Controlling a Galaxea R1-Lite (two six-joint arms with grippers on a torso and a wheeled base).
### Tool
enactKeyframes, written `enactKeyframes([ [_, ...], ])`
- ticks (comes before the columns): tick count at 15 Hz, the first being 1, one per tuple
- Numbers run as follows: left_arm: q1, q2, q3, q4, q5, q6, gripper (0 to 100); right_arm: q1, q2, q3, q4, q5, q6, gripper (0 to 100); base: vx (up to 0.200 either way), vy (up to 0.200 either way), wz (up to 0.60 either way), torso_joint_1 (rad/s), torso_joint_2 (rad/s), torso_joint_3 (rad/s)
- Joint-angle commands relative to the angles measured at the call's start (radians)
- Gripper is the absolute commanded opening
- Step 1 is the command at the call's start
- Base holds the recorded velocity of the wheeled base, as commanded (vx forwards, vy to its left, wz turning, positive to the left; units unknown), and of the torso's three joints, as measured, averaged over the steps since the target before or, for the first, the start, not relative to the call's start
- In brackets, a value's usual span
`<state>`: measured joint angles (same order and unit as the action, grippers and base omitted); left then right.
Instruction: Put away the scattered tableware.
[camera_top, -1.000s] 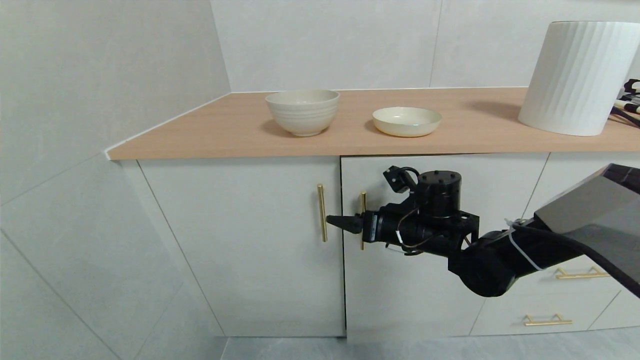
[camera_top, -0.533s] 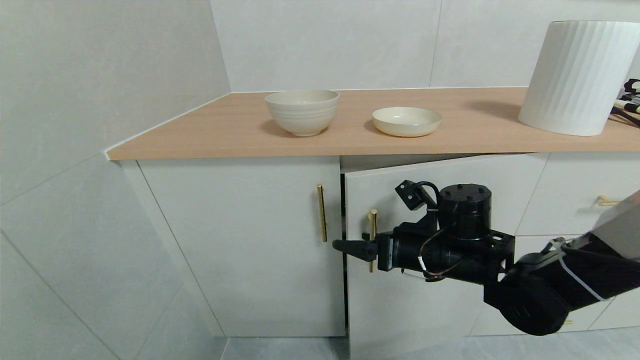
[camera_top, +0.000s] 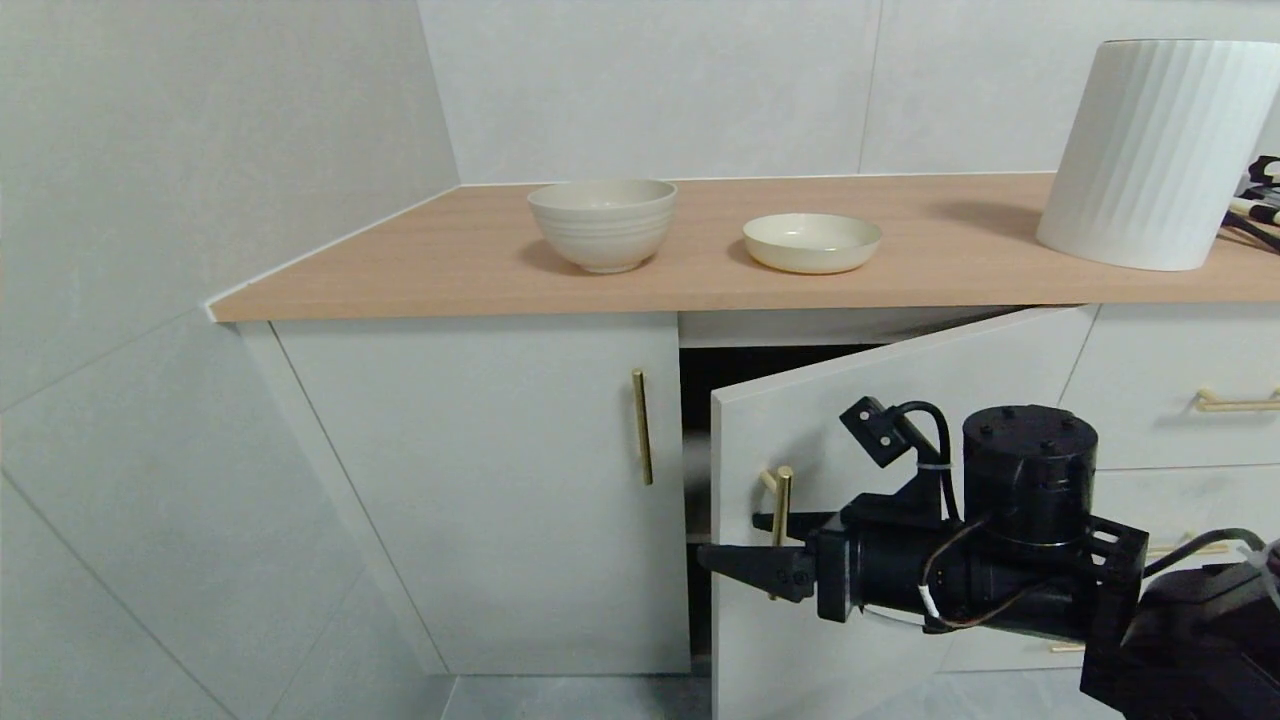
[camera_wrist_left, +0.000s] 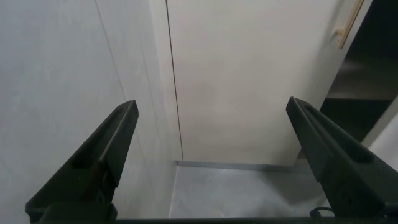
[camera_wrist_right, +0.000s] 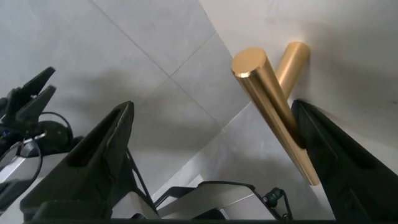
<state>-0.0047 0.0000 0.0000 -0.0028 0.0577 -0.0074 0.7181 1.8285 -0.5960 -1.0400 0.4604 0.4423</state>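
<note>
At the door handle (camera_top: 782, 495), right gripper (camera_wrist_right: 211, 115) straddles it unclamped — left gripper (camera_wrist_left: 211, 106) gapes empty.

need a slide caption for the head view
Right pincer open around the brass handle of a partly open cabinet door; bowl and shallow dish sit on the wooden counter above.

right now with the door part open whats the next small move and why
Probably draw the right gripper back so the cabinet door swings wider: its open jaws straddle the gold handle, the door is only partly open, and the bowl and dish sit on the countertop.
</note>
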Motion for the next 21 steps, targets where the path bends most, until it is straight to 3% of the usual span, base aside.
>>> enactKeyframes([
  [1, 0.000, 0.000, 0.000, 0.000, -0.001, 0.012, 100, 0.004, -0.018, 0.042, -0.028, 0.011, 0.001, 100, 0.000, 0.000, 0.00, 0.000, 0.00, 0.000],
  [7, 0.000, 0.000, -0.002, -0.008, -0.002, 0.034, 100, 0.006, -0.046, 0.070, -0.035, 0.012, -0.001, 100, 0.000, 0.000, 0.00, 0.000, 0.00, 0.000],
  [8, 0.000, 0.000, -0.044, -0.010, -0.015, 0.032, 100, 0.006, -0.060, 0.071, -0.035, 0.012, 0.001, 100, 0.000, 0.000, 0.00, 0.000, 0.00, 0.000],
  [10, -0.008, 0.058, -0.239, 0.104, -0.140, 0.027, 100, 0.007, -0.069, 0.074, -0.035, 0.012, 0.001, 100, 0.000, 0.000, 0.00, 0.000, 0.00, 0.000],
  [12, -0.011, 0.175, -0.417, 0.221, -0.217, 0.007, 100, 0.012, -0.074, 0.081, -0.035, 0.017, -0.001, 100, 0.000, 0.000, 0.00, 0.000, 0.00, 0.000],
  [13, -0.014, 0.362, -0.560, 0.287, -0.291, -0.005, 100, 0.014, -0.078, 0.084, -0.035, 0.018, -0.001, 100, 0.000, 0.000, 0.00, 0.000, 0.00, 0.000],
  [15, -0.014, 0.621, -0.661, 0.244, -0.409, -0.005, 100, 0.017, -0.080, 0.087, -0.035, 0.018, -0.001, 100, 0.000, 0.000, 0.00, 0.000, 0.00, 0.000],
  [16, -0.015, 0.747, -0.686, 0.195, -0.467, 0.000, 100, 0.020, -0.080, 0.090, -0.035, 0.018, -0.002, 100, 0.000, 0.000, 0.00, 0.000, 0.00, 0.000],
  [17, -0.020, 0.792, -0.690, 0.175, -0.486, 0.001, 100, 0.020, -0.080, 0.094, -0.035, 0.018, -0.002, 100, 0.000, 0.000, 0.00, 0.000, 0.00, 0.000],
  [18, -0.054, 0.936, -0.698, 0.096, -0.541, -0.005, 100, 0.020, -0.092, 0.107, -0.035, 0.018, -0.004, 100, 0.000, 0.000, 0.00, 0.000, 0.00, 0.000],
  [20, -0.129, 1.120, -0.692, -0.005, -0.555, -0.016, 100, 0.020, -0.103, 0.110, -0.035, 0.018, -0.004, 100, 0.000, 0.000, 0.00, 0.000, 0.00, 0.000],
  [21, -0.173, 1.193, -0.693, -0.059, -0.553, -0.045, 100, 0.020, -0.110, 0.113, -0.035, 0.018, -0.005, 100, 0.000, 0.000, 0.00, 0.000, 0.00, 0.000],
])
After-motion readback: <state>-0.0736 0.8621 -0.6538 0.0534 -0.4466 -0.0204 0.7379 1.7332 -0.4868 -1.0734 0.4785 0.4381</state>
